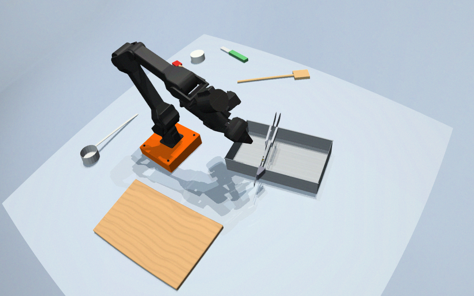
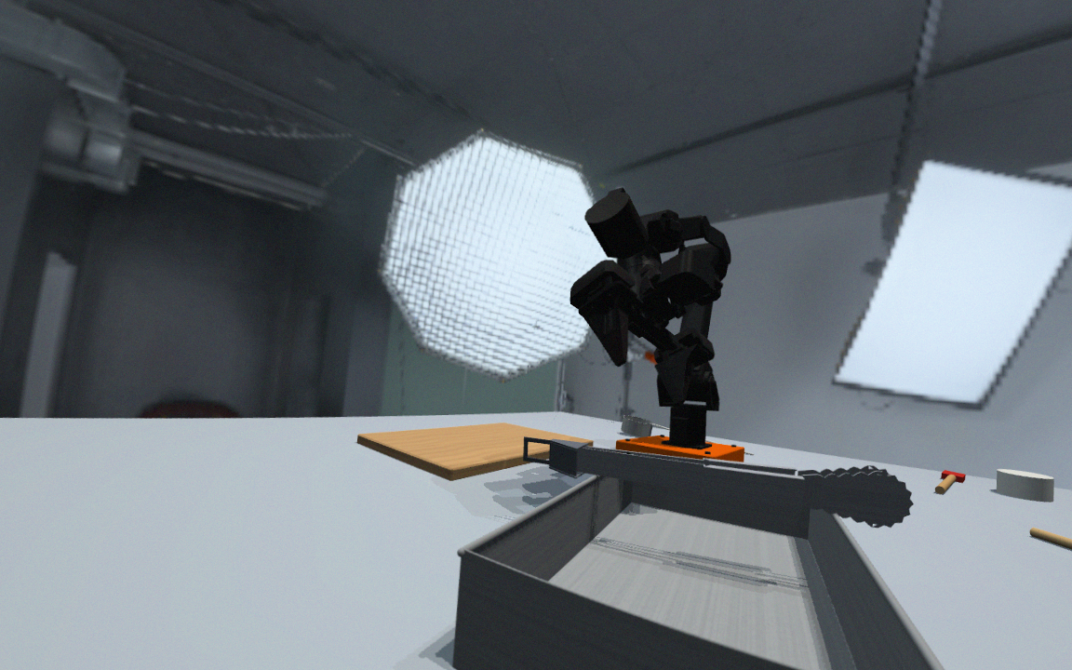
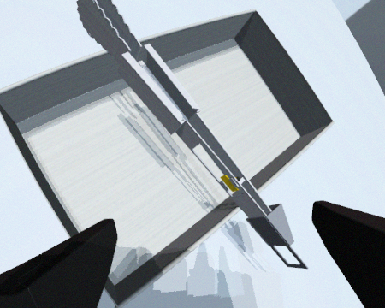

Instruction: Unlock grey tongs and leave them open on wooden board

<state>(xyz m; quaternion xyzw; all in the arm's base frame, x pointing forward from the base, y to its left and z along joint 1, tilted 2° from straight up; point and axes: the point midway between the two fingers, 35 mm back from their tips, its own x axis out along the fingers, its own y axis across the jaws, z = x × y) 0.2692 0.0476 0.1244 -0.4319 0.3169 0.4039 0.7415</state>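
The grey tongs (image 1: 260,172) (image 2: 690,468) (image 3: 267,231) lie across the roasting tin (image 1: 286,180) (image 2: 573,621) (image 3: 282,77), their two arms close together. The hinge end with its wire loop overhangs the wall on the board's side. The scalloped tips overhang the opposite wall. A yellow part shows near the hinge. My gripper (image 2: 648,382) (image 3: 216,221) is open and empty, above the tongs' level, near the tin's end closest to my base. In the wrist view the hinge end shows between the fingers, nearer the right one. The wooden board (image 1: 157,232) (image 2: 456,446) carries nothing.
My orange base (image 1: 157,154) stands near the board and tin. A long-handled metal cup (image 1: 89,156) lies beyond the base. A red-headed tool (image 1: 177,63) (image 2: 953,475), white cylinder (image 1: 197,56) (image 2: 1025,485), green-handled tool (image 1: 238,56) and wooden spatula (image 1: 300,74) lie at the back.
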